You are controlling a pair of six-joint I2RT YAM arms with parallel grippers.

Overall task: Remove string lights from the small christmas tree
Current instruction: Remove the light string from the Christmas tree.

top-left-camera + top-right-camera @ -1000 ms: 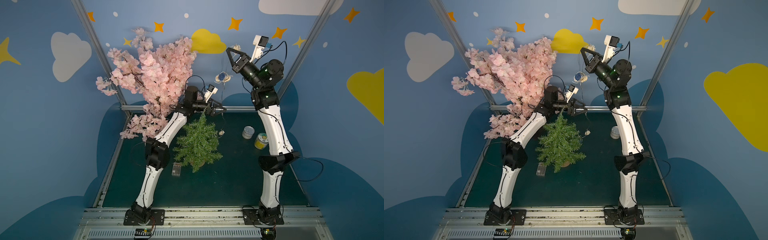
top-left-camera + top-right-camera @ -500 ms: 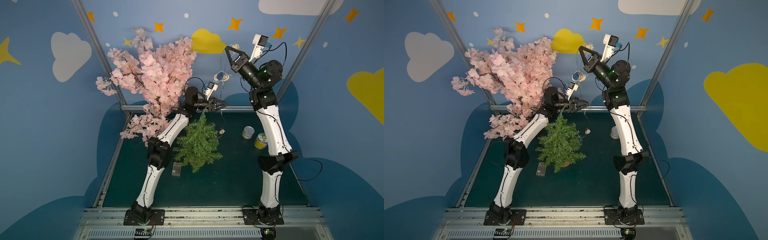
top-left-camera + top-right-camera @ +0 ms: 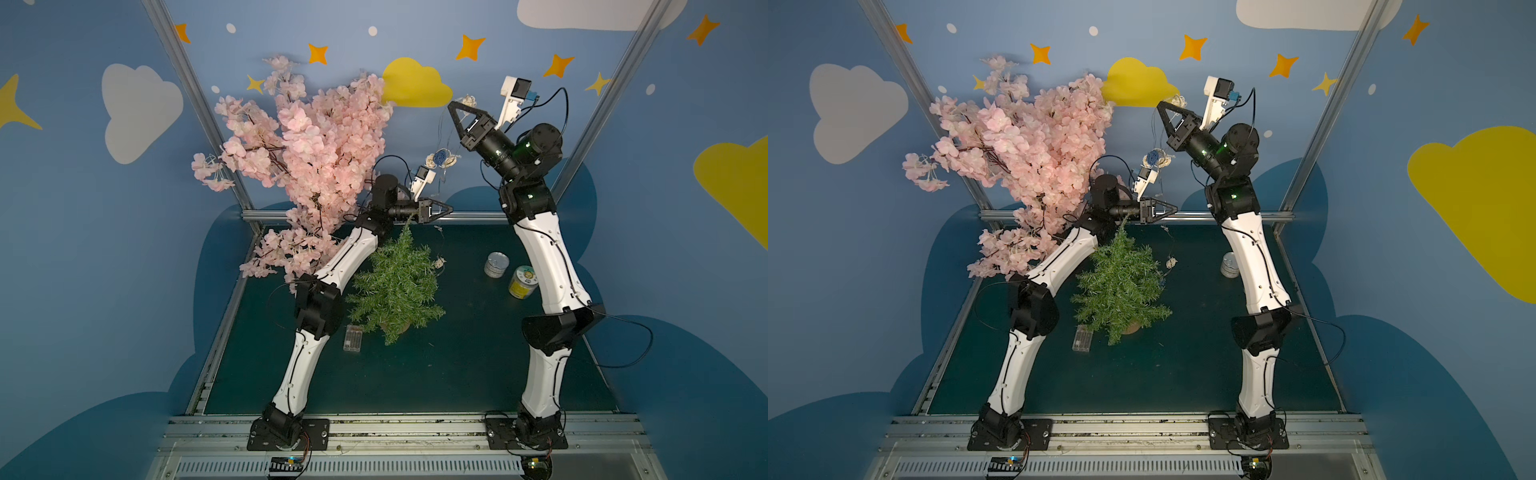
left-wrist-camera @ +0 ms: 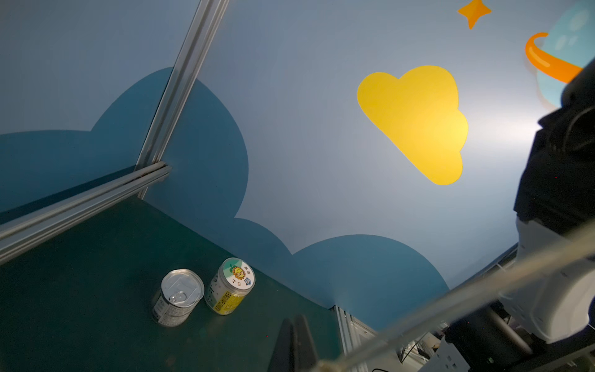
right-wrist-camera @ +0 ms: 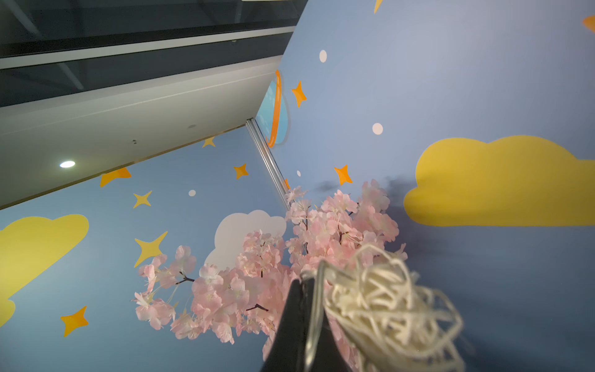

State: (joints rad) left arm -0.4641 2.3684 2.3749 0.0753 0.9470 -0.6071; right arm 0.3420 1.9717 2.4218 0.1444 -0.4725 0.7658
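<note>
Pink blossom tree (image 3: 307,166) fills the upper left. The small christmas tree (image 3: 397,286) stands mid-frame on the green surface (image 3: 415,374). The string lights (image 3: 441,158) hang at upper centre, with the right jaws closed on their wire and strands trailing to the tree's right edge. The left jaws are closed above the treetop.

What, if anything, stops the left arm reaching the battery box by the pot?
Probably reachable: the battery box lies uncovered on the mat near that arm's elbow; its end effector is up by the treetop and must fold back.
</note>
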